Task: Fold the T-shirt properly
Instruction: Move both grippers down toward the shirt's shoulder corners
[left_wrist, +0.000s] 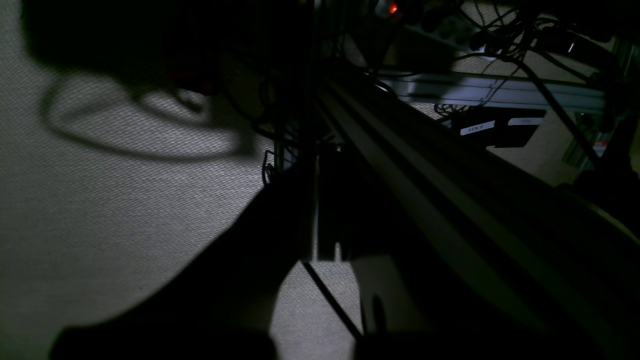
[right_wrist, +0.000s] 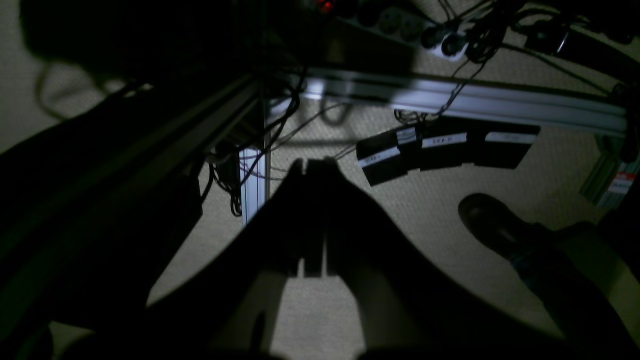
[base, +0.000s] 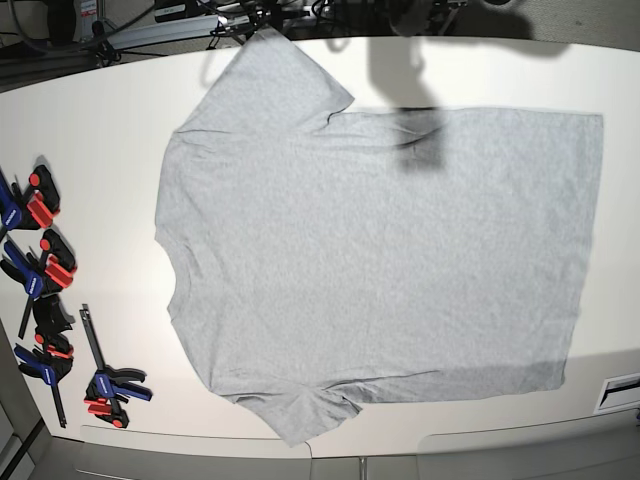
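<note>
- Right gripper (right_wrist: 314, 172): dark silhouette, fingers (right_wrist: 300, 210) pressed together, nothing between them; hangs over beige woven carpet (right_wrist: 425, 220).
- Left gripper (left_wrist: 327, 250): in deep shadow beside an aluminium rail (left_wrist: 450, 210); closed.
- T-shirt (base: 380, 260): heather-grey, plain side up, spread flat on the white table (base: 100, 140), collar toward the bar clamps (base: 45, 270), sleeves out.
- Bar clamps: red, blue and black, near table edge, apart from shirt.
</note>
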